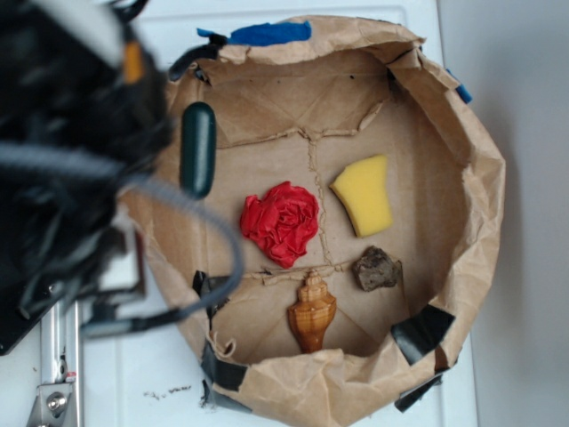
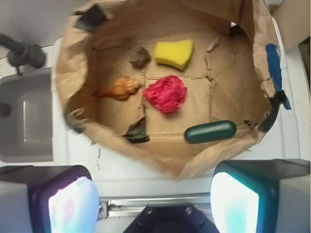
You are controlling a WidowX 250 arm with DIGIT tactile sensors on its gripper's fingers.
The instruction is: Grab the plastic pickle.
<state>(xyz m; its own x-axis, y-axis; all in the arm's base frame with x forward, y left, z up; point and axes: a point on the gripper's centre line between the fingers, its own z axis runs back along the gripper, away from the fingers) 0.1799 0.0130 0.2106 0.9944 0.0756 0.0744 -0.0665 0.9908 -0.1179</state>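
We see the gripper [image 2: 154,194] spread wide and empty, hovering above the near rim of the brown paper bag [image 2: 160,162]. Just beyond that rim lies the plastic pickle [image 2: 210,131] — flat on the bag's floor, to the right. Farther in sits the red ruffled ball [image 2: 166,93], with the brown seashell [image 2: 119,88] to its left — the yellow sponge [image 2: 174,53] and a dark rock [image 2: 140,57] lie at the far side.

One pickle [image 2: 210,131], sponge [image 2: 174,53], shell [image 2: 119,88], rock [image 2: 140,57], flower ball [image 2: 165,93].
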